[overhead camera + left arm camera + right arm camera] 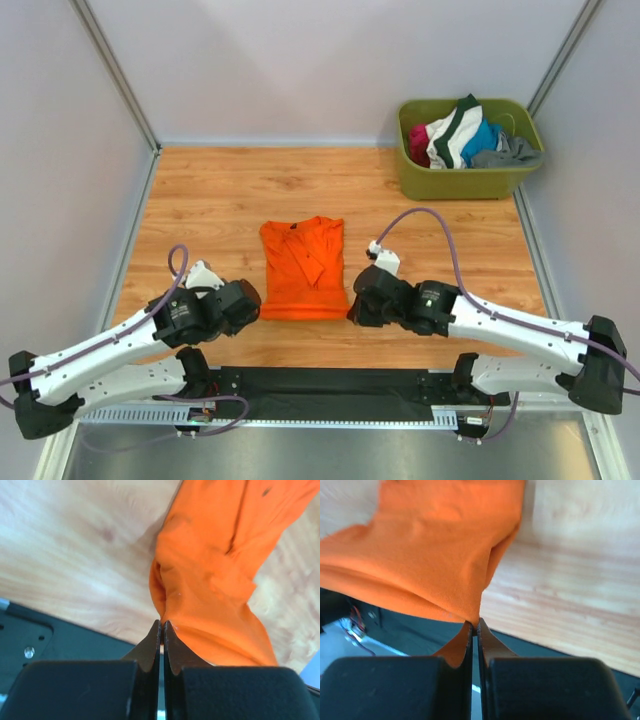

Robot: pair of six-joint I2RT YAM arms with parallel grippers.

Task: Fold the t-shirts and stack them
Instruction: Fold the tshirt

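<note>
Both pincers sit near the counter's near edge with jaws closed. The left pincer pinches the near-left corner of the orange shirt, and the right pincer pinches its near-right corner. The shirt, folded into a rough rectangle, lies mid-counter between them. The counter is wood-grained, with a black mat along its near edge. A green tub of mixed clothes stands at the far-right corner. Pale walls enclose three sides.

We are looking at a light wooden worktop. Plain white walls are enclosing it on three sides.
</note>
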